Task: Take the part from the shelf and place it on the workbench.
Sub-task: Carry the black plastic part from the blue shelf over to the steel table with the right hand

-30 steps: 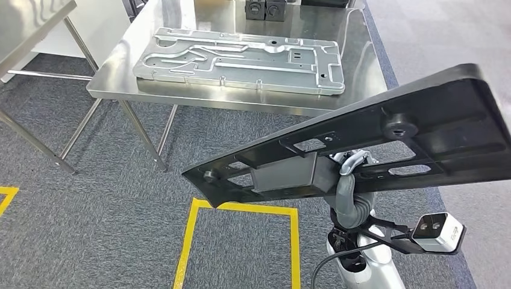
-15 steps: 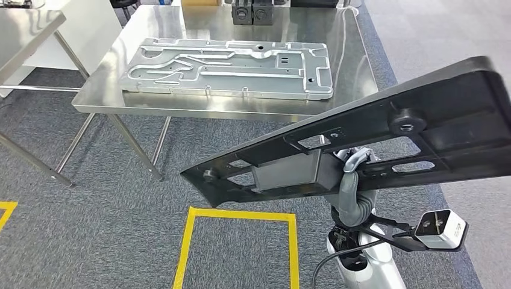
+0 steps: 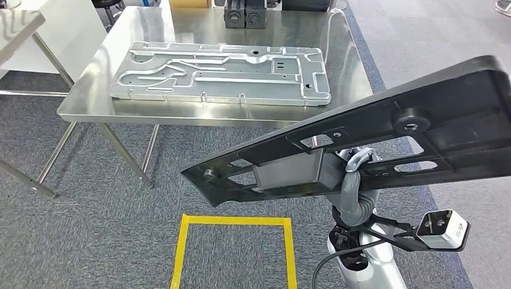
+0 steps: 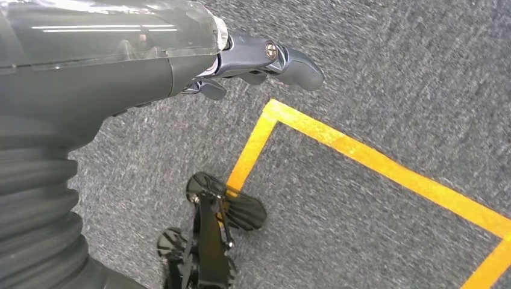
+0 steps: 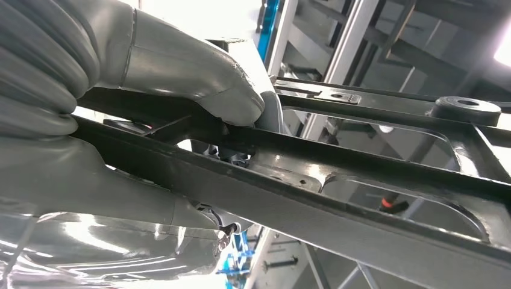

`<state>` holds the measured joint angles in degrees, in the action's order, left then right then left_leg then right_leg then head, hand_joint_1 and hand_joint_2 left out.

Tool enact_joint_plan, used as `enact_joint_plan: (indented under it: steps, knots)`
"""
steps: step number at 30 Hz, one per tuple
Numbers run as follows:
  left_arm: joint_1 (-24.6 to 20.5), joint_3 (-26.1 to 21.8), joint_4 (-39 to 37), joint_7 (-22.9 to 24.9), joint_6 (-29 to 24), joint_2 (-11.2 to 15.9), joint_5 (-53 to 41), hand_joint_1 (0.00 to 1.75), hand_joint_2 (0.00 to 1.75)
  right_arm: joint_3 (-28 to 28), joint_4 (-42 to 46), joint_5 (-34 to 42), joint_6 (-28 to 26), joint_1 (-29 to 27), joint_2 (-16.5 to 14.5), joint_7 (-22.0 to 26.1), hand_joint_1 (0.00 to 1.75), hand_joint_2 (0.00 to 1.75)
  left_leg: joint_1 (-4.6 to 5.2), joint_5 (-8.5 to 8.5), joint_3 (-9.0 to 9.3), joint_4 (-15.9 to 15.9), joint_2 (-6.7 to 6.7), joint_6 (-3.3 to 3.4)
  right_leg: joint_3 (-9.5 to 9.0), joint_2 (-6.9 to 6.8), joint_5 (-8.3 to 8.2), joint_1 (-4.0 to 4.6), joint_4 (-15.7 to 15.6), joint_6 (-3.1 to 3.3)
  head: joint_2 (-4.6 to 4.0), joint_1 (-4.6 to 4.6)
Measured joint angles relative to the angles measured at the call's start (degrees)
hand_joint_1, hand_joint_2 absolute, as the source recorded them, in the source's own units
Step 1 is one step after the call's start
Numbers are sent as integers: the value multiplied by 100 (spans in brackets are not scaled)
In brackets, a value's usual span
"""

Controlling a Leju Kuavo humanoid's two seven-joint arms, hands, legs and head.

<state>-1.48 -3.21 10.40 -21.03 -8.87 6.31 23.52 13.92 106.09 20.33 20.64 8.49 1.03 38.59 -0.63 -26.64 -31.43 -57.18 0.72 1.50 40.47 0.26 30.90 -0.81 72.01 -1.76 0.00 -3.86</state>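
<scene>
right hand (image 3: 352,171) grips the long black metal frame part (image 3: 373,144), fingers clenched around it, tilted above grey carpet near the steel desk (image 3: 337,66); left hand (image 4: 241,60) hangs, fingers loose, holding nothing.

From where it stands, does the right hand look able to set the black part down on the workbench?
Probably not yet. The right hand grips the black part over carpet, and the workbench lies ahead across open floor. Nothing blocks the way; the silver plate covers much of the top.
</scene>
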Motion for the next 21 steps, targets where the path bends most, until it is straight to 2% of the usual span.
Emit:
enact_joint_plan:
  steps: [1,2,3,4,8,9,10,12,13,14,15,17,18,19,21]
  knots:
    - [0,0,0,2,-2,-2,0,0,175,-13,0,-10,-21,-1,0,2,175,175,-1,-47,62,-2,10,-18,-120,-31,-281,-7,-366,4,0,1]
    - [-2,-1,0,3,-4,-4,0,0,175,-27,0,-31,-46,-2,0,4,175,175,10,-99,117,-8,19,-47,-270,-67,-495,0,-747,18,0,1]
    - [-8,-2,0,3,-8,-5,0,0,175,-40,1,-59,-68,-1,-1,7,175,175,21,-149,155,-18,24,-79,-404,-90,-620,9,-1064,46,0,1]
    - [-13,-6,0,3,-13,-5,0,0,175,-49,2,-89,-87,-5,-3,12,175,175,33,-188,178,-23,32,-111,-486,-102,-657,19,-1253,77,0,1]
    - [-14,-41,0,-1,-30,-4,0,0,175,-61,125,-231,-147,-78,-31,72,175,175,15,-311,227,-70,66,-242,-576,-55,-559,29,-1371,238,0,-1]
    - [-11,-50,0,-2,-33,-3,-1,0,175,-61,188,-265,-162,-99,-42,76,175,175,4,-401,167,-236,49,-272,-610,-47,-547,20,-1392,275,0,-1]
    - [-3,-61,0,-2,-38,-2,-1,0,175,-61,245,-291,-172,-120,-52,77,175,175,-5,-534,23,-526,22,-297,-645,-45,-530,14,-1407,306,0,-1]
    - [12,-88,0,-2,-50,-2,-2,0,175,-61,326,-315,-176,-171,-62,77,175,175,-8,-820,-437,-1337,-11,-333,-697,-30,-477,23,-1410,341,0,-1]
    - [24,-102,0,-1,-55,-3,-2,0,175,-61,351,-319,-175,-202,-63,77,175,175,-9,-864,-649,-1643,-14,-342,-731,-15,-445,29,-1410,345,0,-1]
    - [38,-114,0,1,-58,-4,-2,0,175,-61,369,-321,-175,-229,-63,78,175,175,-9,-787,-773,-1751,-15,-342,-775,5,-411,33,-1409,344,0,-1]
    - [50,-123,0,2,-60,-5,-2,0,175,-61,384,-322,-175,-248,-63,78,175,175,-9,-591,-788,-1626,-15,-332,-830,25,-373,36,-1408,339,0,-1]
    - [66,-134,-1,2,-64,-2,-1,0,175,-61,414,-329,-175,-262,-64,78,175,175,-4,-46,-567,-887,-24,-281,-944,55,-291,42,-1408,318,0,-1]
    - [70,-137,-1,2,-68,1,-1,0,175,-61,429,-333,-175,-262,-64,78,175,175,8,126,-431,-528,-32,-249,-982,68,-252,52,-1400,296,0,-1]
    - [66,-139,-2,2,-71,4,-2,0,175,-61,444,-337,-175,-266,-66,78,175,175,22,209,-345,-295,-39,-216,-1000,75,-223,58,-1397,268,0,-1]
    - [55,-140,-2,2,-74,10,-2,0,175,-61,463,-343,-175,-276,-71,77,175,175,52,173,-294,-168,-47,-160,-1004,85,-191,64,-1401,205,0,-1]
